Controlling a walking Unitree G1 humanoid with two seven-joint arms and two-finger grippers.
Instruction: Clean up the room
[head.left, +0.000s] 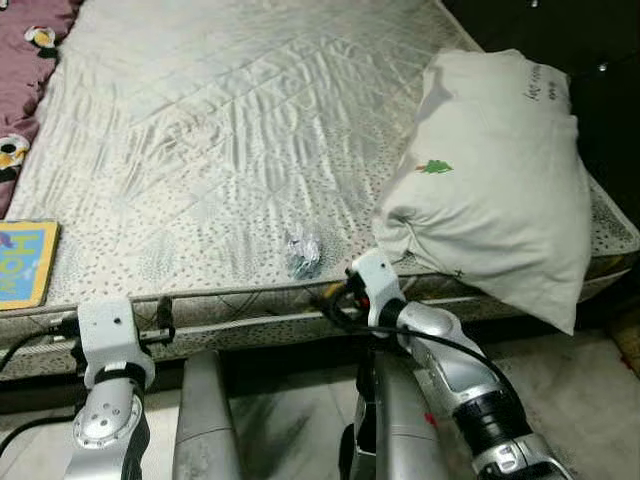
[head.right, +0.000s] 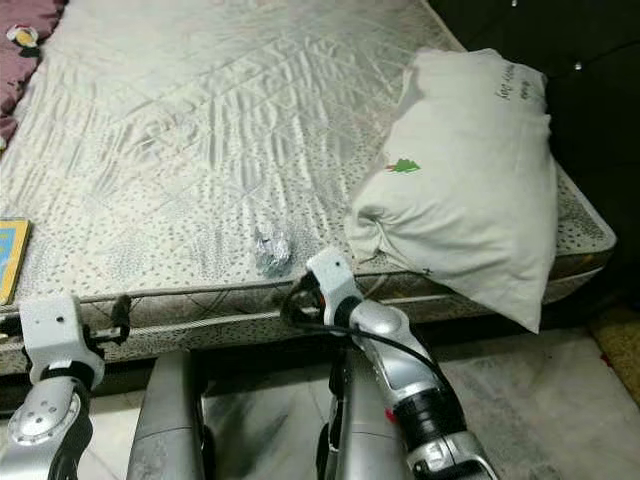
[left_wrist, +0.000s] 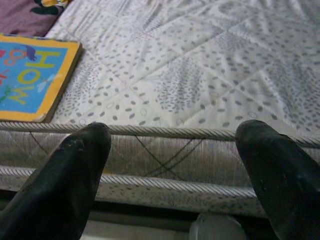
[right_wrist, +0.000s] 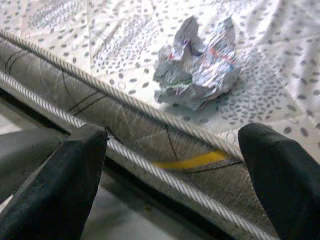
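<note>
Closest in, two silver arms rising from the lower edge of the head views toward the near side of a bare mattress (head.left: 240, 150). At about 8 o'clock, the left gripper (left_wrist: 172, 150) level with the mattress's piped side edge, fingers (left_wrist: 75, 170) spread wide, nothing between them, tips short of the top surface. Just beyond that gripper, toward 10 o'clock, a yellow-edged blue picture book (head.left: 25, 262) lying flat at the near left corner of the mattress, big yellow letters on its cover. At about 5 o'clock, the right arm angled up and inward, the right gripper (right_wrist: 172, 150) likewise spread open and empty, tips hanging at the height of the mattress side, below the corded seam. Directly past those tips, toward 12 o'clock from the gripper, a crumpled wrapper (right_wrist: 196, 67), silvery with small red and green print, resting on the dotted quilting just inside the near edge, apart from both fingers. Farther out at 2 o'clock, a large white pillow (head.left: 500, 180) slumped over the right edge of the mattress, a small green tree printed on it and dark script near its far end. Farthest, at 11 o'clock, a mauve blanket (head.left: 30, 50) with cartoon figures along the left side.
</note>
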